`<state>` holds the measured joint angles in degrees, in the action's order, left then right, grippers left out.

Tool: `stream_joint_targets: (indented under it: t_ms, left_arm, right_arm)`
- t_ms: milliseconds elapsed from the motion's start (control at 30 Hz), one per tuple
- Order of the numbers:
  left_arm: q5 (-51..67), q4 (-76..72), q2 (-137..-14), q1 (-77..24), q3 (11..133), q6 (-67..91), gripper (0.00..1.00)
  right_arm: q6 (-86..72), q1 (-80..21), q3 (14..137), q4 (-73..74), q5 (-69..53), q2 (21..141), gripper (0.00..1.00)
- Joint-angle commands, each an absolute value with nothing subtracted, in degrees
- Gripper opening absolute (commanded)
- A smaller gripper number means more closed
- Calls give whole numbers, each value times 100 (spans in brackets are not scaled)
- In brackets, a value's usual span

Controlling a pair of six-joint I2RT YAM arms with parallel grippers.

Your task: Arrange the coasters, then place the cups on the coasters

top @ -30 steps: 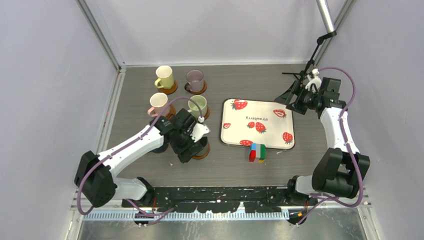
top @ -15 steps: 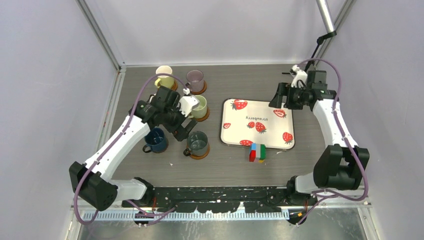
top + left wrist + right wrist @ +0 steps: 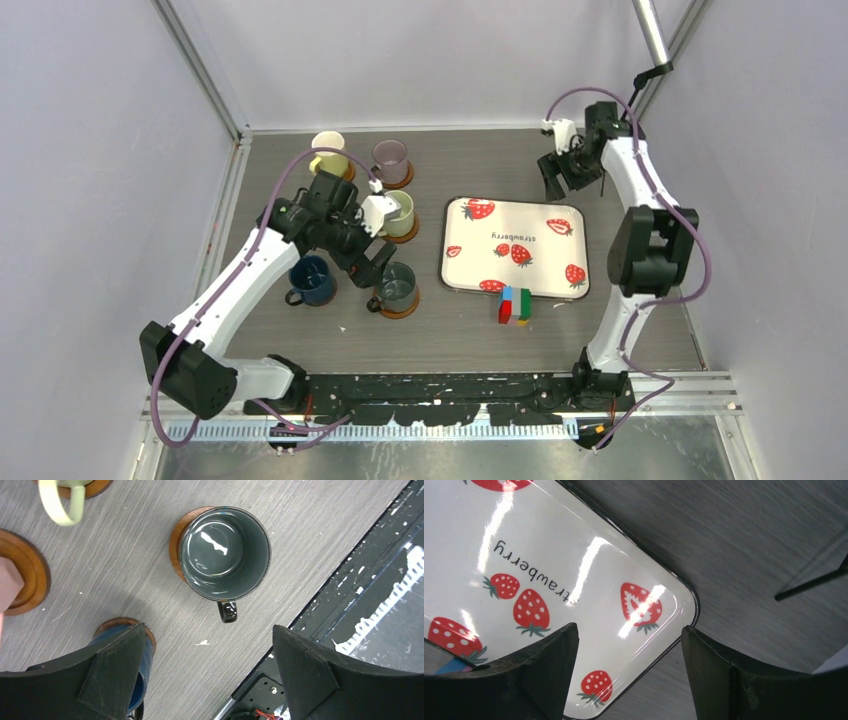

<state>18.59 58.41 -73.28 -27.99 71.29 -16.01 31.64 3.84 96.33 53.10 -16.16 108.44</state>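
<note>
Since the grey cup [image 3: 225, 552] sits on its coaster [image 3: 176, 535] near the counter's [image 3: 310, 510] front edge, the left tool [image 3: 206, 630] — jaws spread wide, holding nothing — should, I'd say, lift straight up so neither finger clips the handle or the blue cup [image 3: 311, 279] just beside. The right tool [image 3: 626, 630], likewise agape and empty, hangs over the strawberry tray's [image 3: 574, 545] corner.

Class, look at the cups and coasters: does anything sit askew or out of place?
The grey cup looks off-centre: its coaster peeks out on one side only in the left wrist view. Nothing looks spilled or broken.
</note>
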Motion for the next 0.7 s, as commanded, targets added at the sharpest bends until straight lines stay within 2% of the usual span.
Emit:
stream_joint_targets:
  t_ms: [0, 167, 433, 667]
  left_arm:
    - [2395, 5987, -7224, -2763, 7315, -1735, 100]
    - [2316, 5987, -7151, -2769, 7264, -1709, 100]
    - [2276, 5968, -7071, -2768, 7203, -1653, 100]
    - [2259, 5968, -7067, -2768, 7204, -1589, 100]
  right_arm:
    - [4088, 101, 10648, 6027, -1552, 11632, 78]
    - [4293, -254, 11149, 5866, -1095, 12473, 76]
    - [4396, -393, 11490, 5670, -1005, 13202, 74]
    - [4486, -419, 11349, 5591, -1048, 13492, 61]
